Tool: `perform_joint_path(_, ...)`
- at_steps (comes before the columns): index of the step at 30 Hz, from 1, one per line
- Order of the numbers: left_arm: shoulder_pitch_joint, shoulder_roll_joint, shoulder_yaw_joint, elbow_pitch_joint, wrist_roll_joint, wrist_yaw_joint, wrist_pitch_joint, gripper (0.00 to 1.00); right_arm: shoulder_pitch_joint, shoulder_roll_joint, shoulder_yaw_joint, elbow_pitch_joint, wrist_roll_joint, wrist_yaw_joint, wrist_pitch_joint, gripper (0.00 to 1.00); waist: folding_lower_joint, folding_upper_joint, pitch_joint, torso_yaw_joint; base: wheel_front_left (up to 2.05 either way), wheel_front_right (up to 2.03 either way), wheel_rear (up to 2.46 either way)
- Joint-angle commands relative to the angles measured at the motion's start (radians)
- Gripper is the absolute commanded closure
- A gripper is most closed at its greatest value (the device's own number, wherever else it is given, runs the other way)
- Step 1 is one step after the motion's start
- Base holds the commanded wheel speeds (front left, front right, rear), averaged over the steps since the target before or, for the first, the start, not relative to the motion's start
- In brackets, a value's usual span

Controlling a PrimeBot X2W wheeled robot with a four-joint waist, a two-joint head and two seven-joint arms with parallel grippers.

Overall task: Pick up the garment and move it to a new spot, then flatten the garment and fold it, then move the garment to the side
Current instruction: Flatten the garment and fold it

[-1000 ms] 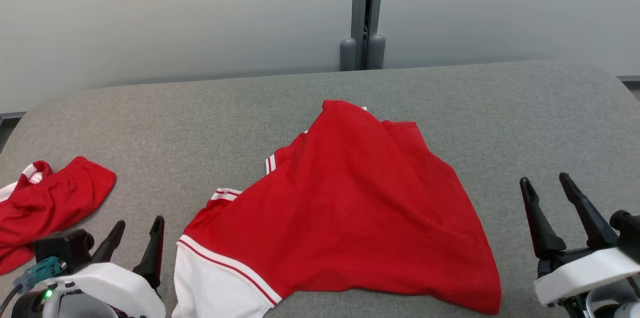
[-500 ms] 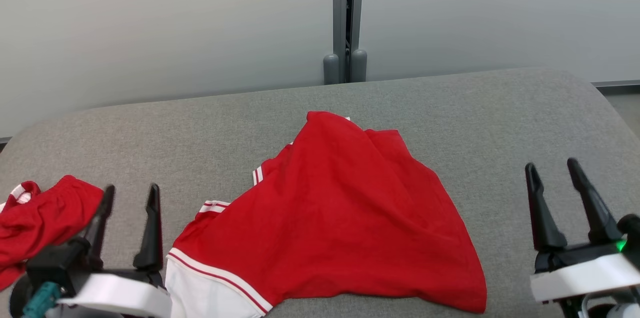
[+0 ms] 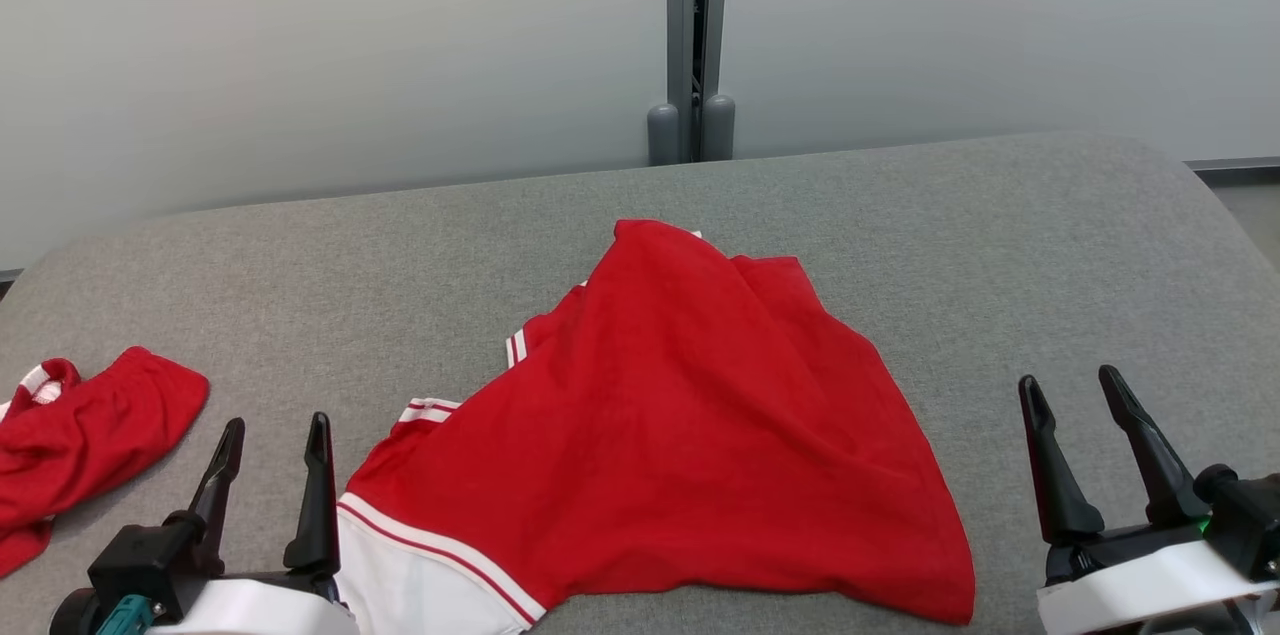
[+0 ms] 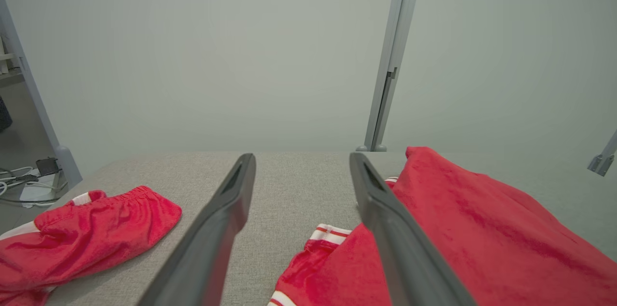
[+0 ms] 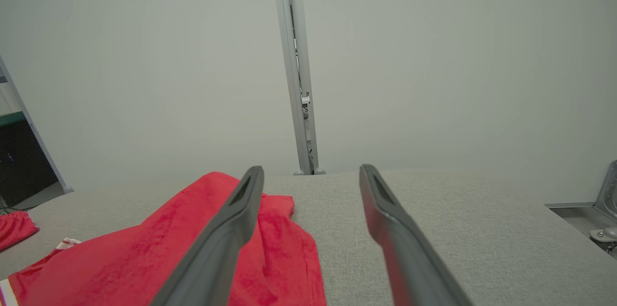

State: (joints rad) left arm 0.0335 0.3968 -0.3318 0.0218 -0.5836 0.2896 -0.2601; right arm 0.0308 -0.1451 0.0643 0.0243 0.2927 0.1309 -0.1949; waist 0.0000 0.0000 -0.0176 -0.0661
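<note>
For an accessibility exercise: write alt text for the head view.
A crumpled red garment with white trim lies on a grey surface between the open left end effector and open right end effector; a smaller red garment lies at left.

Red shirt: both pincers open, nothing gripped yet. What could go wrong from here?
1. The red shirt lies bunched, with layers folded over; a pinch may catch several layers and it may not open flat.
2. The second red garment lies near the left pincer; a sideways sweep could snag it.
3. The right pincer stands apart from the shirt's hem, so a one-sided lift may drag it.
</note>
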Motion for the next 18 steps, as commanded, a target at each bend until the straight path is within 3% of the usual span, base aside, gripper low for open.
perform_joint_path(1, -0.01, -0.001, 0.007, -0.001, 0.007, -0.006, -0.006, 0.0, -0.007, -0.008, -0.004, -0.001, 0.003, 0.0, 0.0, 0.0, 0.0, 0.0, 0.0, 0.0, 0.0, 0.0, 0.0)
perform_joint_path(18, 0.014, -0.022, 0.037, -0.009, 0.018, -0.012, 0.004, 0.0, -0.01, -0.005, -0.004, -0.014, 0.027, 0.0, 0.058, 0.0, 0.0, 0.0, -0.01, 0.004, 0.0, 0.0, 0.0)
